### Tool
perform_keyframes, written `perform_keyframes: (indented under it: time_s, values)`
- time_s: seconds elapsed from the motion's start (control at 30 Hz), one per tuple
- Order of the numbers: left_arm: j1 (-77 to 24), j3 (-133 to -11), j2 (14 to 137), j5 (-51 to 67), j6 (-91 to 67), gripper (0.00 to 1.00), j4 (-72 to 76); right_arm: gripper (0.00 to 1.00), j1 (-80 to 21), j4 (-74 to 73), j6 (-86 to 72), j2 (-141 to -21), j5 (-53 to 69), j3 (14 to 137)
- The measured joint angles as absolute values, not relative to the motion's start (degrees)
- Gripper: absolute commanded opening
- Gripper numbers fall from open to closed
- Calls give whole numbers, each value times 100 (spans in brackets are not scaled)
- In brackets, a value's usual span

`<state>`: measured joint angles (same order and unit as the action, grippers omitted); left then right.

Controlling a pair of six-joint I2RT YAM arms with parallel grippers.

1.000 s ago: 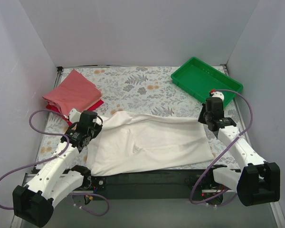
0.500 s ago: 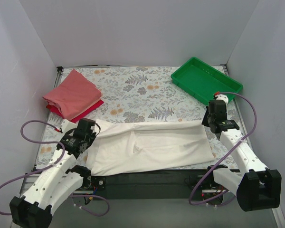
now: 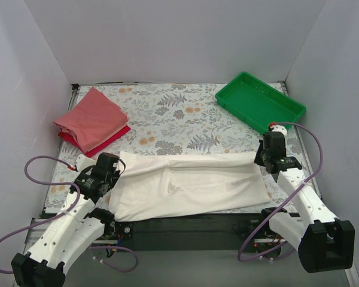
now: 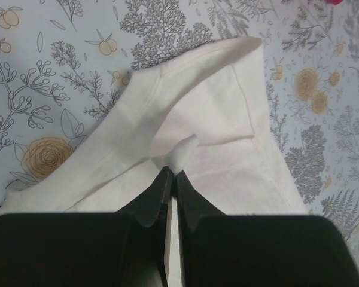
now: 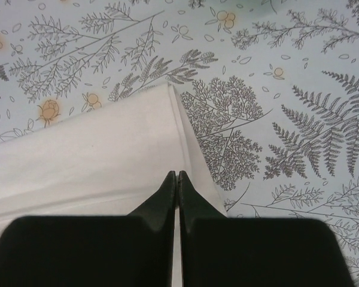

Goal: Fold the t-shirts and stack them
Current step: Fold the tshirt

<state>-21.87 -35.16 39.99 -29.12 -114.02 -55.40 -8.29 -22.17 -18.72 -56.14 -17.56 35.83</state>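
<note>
The left gripper [image 4: 170,174] had its jaws pressed together on a thin pinch of the cream-white t-shirt [image 3: 191,182]; the cloth puckered up to its tips and a sleeve lay just ahead of them. The right gripper [image 5: 175,174] was likewise closed. A sliver of white showed between its fingers, and the shirt's folded corner ran out just ahead of its tips, so it appeared to hold that end. Between the two grippers the shirt lay as a long, fairly flat band, seemingly doubled over lengthwise, with a few creases nearer the left one.

Well beyond the left gripper, off to its left, a folded salmon-pink t-shirt [image 3: 90,119] sat on a folded red t-shirt [image 3: 119,135], whose edge peeped out beneath. Beyond the right gripper the green tray [image 3: 242,116] stood apart from the cloth.

The task looked more than half done. Two shirts were already folded and stacked, and the third had taken what looked like a first lengthwise fold. It probably still had to be folded across into a compact packet and carried onto the pile.
</note>
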Motion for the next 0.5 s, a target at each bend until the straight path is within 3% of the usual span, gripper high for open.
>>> perform_keyframes:
  time_s: [0.13, 0.17, 0.2, 0.23, 0.27, 0.33, 0.4, 0.43, 0.5]
  values:
    - [-2187, -3221, 4032, -2731, -11406, 0, -5566, 9, -825, -2237, -1984, -5605, -1658, 3308]
    - [-2187, -3151, 4056, -2687, -11408, 6, -5601, 13, -825, -2250, -2018, -5605, -1632, 3216]
    - [-2187, -3092, 4086, -2641, -11410, 19, -5649, 20, -825, -2268, -2071, -5605, -1621, 3133]
    - [-2187, -3050, 4108, -2598, -11391, 34, -5680, 46, -825, -2281, -2117, -5605, -1612, 3046]
    - [-2187, -3004, 4128, -2532, -11406, 57, -5704, 57, -825, -2303, -2193, -5605, -1612, 2965]
    - [-2187, -2982, 4132, -2421, -11428, 66, -5736, 72, -825, -2390, -2217, -5594, -1621, 2864]
    - [-2187, -2987, 4117, -2383, -11434, 71, -5760, 81, -825, -2458, -2231, -5542, -1619, 2842]
    - [-2187, -3011, 4106, -2373, -11441, 73, -5811, 93, -825, -2462, -2224, -5481, -1610, 2847]
    - [-2187, -3129, 4084, -2375, -11441, 75, -5937, 98, -825, -2499, -2174, -5325, -1588, 2875]
